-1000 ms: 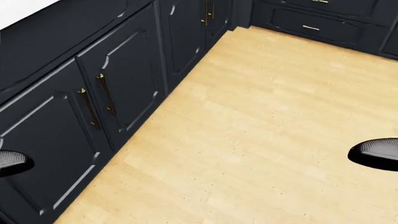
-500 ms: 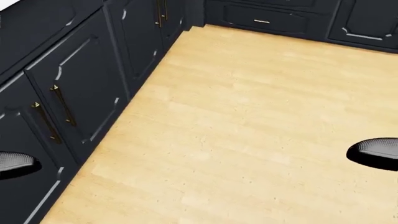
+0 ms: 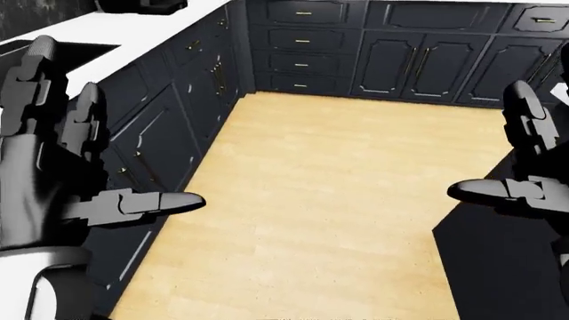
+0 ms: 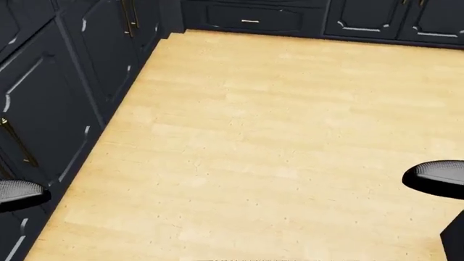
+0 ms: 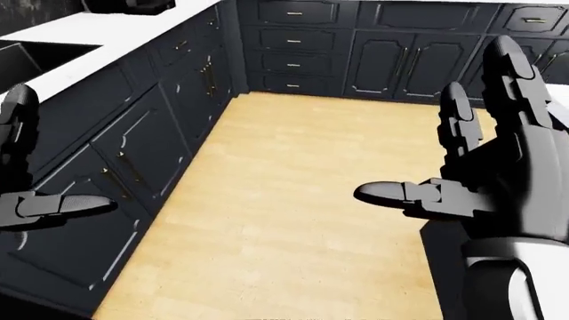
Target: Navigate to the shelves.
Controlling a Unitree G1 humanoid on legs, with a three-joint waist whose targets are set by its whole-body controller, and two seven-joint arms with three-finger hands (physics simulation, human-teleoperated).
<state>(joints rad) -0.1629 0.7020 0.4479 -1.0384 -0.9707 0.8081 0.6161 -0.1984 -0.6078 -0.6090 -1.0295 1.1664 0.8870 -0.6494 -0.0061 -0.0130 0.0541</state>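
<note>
No shelves show in any view. My left hand [image 3: 107, 147] is raised at the left of the left-eye view, open, fingers spread and thumb pointing right, holding nothing. My right hand [image 5: 427, 127] is raised at the right of the right-eye view, also open and empty, thumb pointing left. In the head view only the thumb tips [image 4: 18, 191] show at the side edges, over a light wooden floor [image 4: 276, 136].
Dark cabinets [image 3: 169, 127] with brass handles run along the left under a white countertop [image 3: 133, 27], which has a dark sink recess [image 5: 35, 57]. More dark cabinets and drawers [image 3: 418, 60] close the top of the view. A dark block [image 3: 498, 267] stands at the lower right.
The whole head view has shifted: the left cabinets slid left and partly out of frame, and the cabinets across the top came in. The camera moved; both hands keep their pose.
</note>
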